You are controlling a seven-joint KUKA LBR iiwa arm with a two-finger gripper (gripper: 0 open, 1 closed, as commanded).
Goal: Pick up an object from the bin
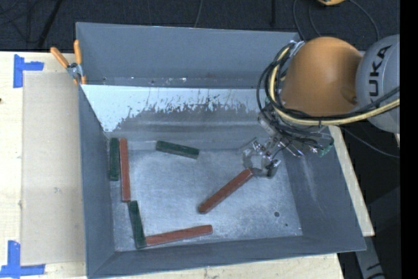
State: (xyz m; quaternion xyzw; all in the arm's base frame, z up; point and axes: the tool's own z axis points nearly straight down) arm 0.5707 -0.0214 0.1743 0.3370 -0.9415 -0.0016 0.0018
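Reddish-brown slanting bar (225,191) right at the end effector (261,163), upper end touching or just under the metal tip, lower end pointing toward the middle of the bin floor. Low in the right part of the grey metal bin (196,55), close to the floor. Cannot tell how far open, nor whether anything is gripped: too small and too cluttered at the tip to judge. No sign of the bar lifted; flat on the floor along its length, as far as can be seen.

Probably the approach or closing step of the pick, with lift not yet begun. Next move, on that reading: closing squarely across the narrow width of the bar near its upper end, then rising straight. Gripped so far from the middle, likely to droop or swing at the free end.

Further out, a dark green short bar (177,149) lying well apart to the left, near the back wall. Along the left and front edges, four more bars, the first two side by side: green upright bar (113,159), red-brown side bar (124,178), green corner bar (136,224), red-brown front bar (178,236).

Above the tip, looped cables (271,85) around the orange cover (320,78) on the wrist.

Writing: dark arm lettering (380,77), reading "UKA", first letter hidden. Nothing legible on the bars or bin.
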